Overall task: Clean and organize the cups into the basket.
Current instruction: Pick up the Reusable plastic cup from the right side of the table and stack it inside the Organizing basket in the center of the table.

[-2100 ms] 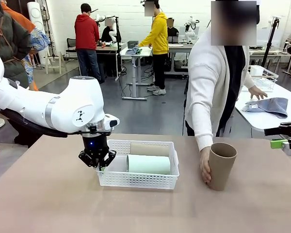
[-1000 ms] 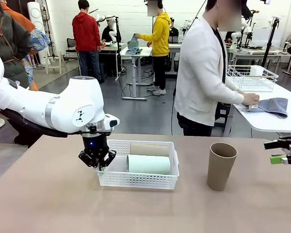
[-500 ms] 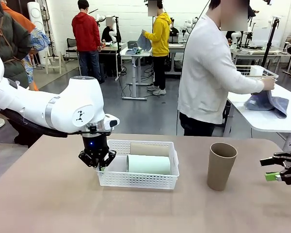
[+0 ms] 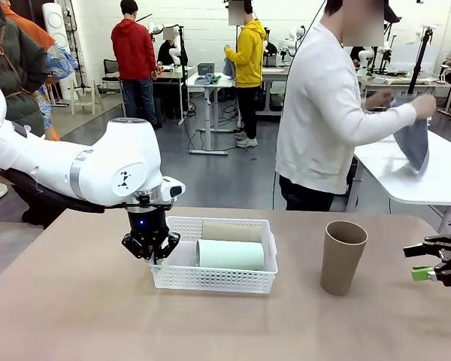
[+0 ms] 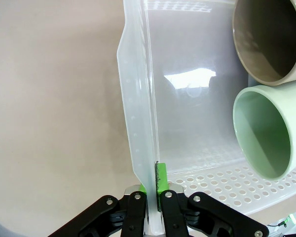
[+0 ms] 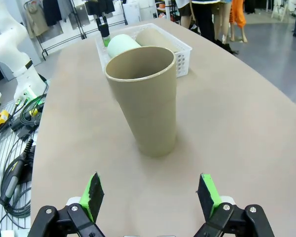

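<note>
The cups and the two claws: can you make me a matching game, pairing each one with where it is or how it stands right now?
Things:
1. mint green cup
2. tan cup on the right
3. left gripper
4. right gripper

States:
A. standing upright on the table
B. open, holding nothing
C. lying on its side in the basket
D. shut on the basket's side wall

Pairs: 1-C, 2-A, 3-D, 4-B

White arm (image 4: 98, 169), blk gripper (image 4: 155, 258), grn pads (image 5: 160, 181).
</note>
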`<action>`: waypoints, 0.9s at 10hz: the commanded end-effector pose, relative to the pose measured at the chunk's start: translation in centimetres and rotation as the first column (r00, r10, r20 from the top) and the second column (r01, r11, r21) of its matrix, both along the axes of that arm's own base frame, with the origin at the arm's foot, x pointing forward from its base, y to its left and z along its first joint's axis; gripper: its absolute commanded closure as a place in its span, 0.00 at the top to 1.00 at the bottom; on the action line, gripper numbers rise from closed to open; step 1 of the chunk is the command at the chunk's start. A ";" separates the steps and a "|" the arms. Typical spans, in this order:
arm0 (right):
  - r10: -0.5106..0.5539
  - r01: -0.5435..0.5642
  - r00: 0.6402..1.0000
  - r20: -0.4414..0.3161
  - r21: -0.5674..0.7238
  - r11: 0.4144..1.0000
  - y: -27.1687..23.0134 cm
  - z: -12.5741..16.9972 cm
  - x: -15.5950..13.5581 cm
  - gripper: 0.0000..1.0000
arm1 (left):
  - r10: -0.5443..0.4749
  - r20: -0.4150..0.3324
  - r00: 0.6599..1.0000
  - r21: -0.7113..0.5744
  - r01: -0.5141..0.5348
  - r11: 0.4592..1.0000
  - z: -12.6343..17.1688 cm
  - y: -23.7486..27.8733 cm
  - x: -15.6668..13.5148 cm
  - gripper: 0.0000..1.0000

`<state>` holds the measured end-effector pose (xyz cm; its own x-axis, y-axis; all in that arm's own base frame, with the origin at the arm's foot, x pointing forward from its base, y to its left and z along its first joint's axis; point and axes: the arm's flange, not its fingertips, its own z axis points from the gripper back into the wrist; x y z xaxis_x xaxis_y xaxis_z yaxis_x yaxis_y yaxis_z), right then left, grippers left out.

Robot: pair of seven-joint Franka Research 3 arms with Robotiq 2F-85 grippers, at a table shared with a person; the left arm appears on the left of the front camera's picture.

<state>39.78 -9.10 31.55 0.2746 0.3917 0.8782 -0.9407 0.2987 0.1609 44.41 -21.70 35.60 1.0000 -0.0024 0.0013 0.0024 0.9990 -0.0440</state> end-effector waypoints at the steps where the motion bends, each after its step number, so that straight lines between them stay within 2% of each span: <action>1: 0.000 0.000 1.000 0.000 0.000 1.000 0.0 0.0 0.0 1.00 | 0.000 0.008 1.000 -0.003 0.000 1.000 0.3 -0.1 0.0 0.00; 4: 0.038 -0.038 0.999 -0.010 -0.001 0.999 2.4 -1.6 1.3 1.00 | 0.000 0.008 1.000 -0.003 0.000 1.000 0.3 -0.1 0.0 0.00; 7: 0.075 -0.078 0.994 0.081 0.038 0.996 4.3 -3.1 2.8 1.00 | 0.000 0.008 1.000 -0.003 0.000 1.000 0.3 -0.1 0.0 0.00; 9: 0.140 -0.146 0.982 0.129 0.034 0.989 6.3 -4.7 3.6 1.00 | 0.000 0.008 1.000 -0.003 0.000 1.000 0.3 -0.1 0.0 0.00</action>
